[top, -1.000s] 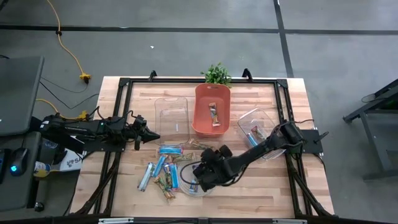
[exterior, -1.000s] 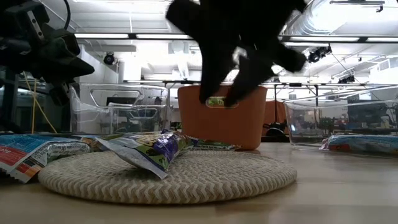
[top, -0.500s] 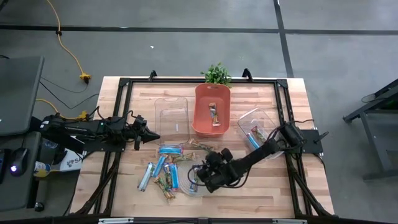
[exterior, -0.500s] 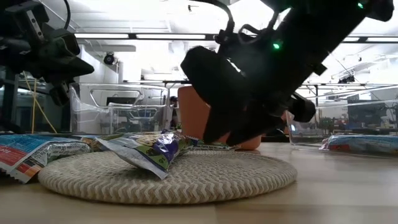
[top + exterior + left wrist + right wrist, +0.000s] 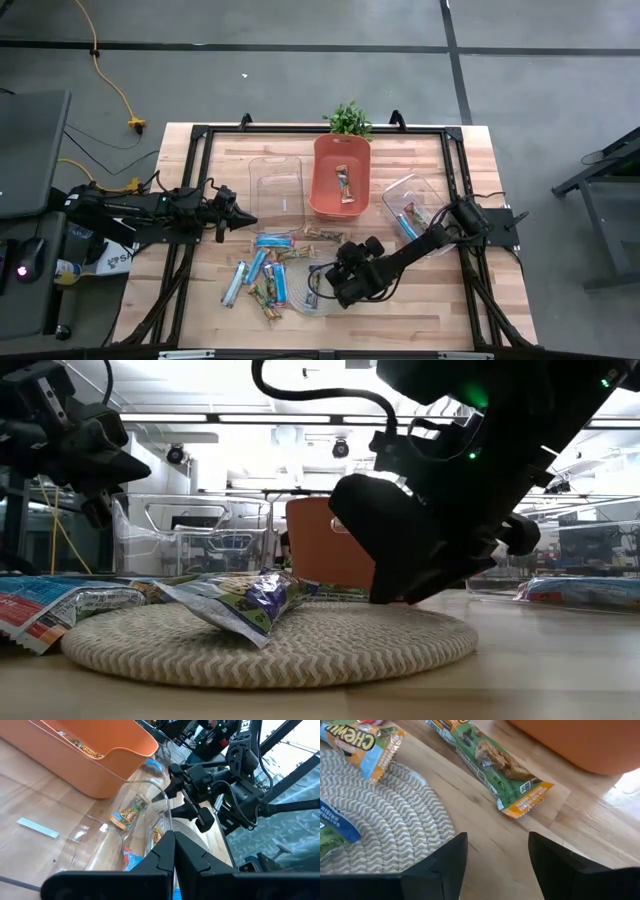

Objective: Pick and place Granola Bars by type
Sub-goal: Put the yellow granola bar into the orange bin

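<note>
While orange bin (image 5: 340, 175) holds one bar, left clear bin (image 5: 277, 187) sits bare.

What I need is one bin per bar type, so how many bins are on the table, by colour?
Clear bins: 2 (one left of the orange one, one right of it)
Orange bin: 1
Total: 3
</note>
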Tool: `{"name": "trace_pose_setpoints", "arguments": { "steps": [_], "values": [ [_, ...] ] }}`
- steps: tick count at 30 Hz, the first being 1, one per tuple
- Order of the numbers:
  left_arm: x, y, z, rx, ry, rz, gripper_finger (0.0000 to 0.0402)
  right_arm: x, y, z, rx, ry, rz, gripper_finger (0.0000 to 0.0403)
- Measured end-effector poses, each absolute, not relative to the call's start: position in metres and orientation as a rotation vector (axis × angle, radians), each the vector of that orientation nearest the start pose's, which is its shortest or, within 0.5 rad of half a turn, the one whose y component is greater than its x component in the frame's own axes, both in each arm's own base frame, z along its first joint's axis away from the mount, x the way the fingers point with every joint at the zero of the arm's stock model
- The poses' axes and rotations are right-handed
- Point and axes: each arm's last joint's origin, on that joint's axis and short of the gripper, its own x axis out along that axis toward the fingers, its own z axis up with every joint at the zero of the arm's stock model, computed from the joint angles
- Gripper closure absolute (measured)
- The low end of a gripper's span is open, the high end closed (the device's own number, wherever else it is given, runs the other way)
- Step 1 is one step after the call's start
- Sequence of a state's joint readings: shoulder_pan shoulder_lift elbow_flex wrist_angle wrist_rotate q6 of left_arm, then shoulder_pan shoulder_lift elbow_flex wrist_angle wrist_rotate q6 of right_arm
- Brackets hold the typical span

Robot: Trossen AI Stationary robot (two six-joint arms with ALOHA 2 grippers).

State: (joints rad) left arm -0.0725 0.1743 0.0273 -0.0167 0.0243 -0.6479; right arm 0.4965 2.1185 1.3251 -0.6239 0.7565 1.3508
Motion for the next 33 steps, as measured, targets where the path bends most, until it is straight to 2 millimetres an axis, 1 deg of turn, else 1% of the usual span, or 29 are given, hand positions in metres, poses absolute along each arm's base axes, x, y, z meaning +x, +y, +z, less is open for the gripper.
{"name": "trace_pose_setpoints", "arguments": {
  "steps": [5, 11, 18, 26, 33],
  "values": [
    [0.106, -0.008, 0.157, -0.642, 0.189, -0.041, 0.0401, 0.347, 0.166, 0.109, 0.329, 0.721, -0.875, 0.0208],
    [0.106, -0.008, 0.157, -0.642, 0.189, -0.042, 0.0401, 0.350, 0.157, 0.110, 0.309, 0.709, -0.910, 0.0208],
    [0.106, -0.009, 0.157, -0.642, 0.190, -0.043, 0.0401, 0.356, 0.149, 0.110, 0.369, 0.681, -0.932, 0.0208],
    [0.106, -0.008, 0.157, -0.642, 0.191, -0.043, 0.0401, 0.366, 0.139, 0.110, 0.496, 0.654, -0.946, 0.0208],
    [0.106, -0.009, 0.157, -0.642, 0.191, -0.043, 0.0401, 0.370, 0.131, 0.109, 0.545, 0.678, -0.947, 0.0208]
  ]
}}
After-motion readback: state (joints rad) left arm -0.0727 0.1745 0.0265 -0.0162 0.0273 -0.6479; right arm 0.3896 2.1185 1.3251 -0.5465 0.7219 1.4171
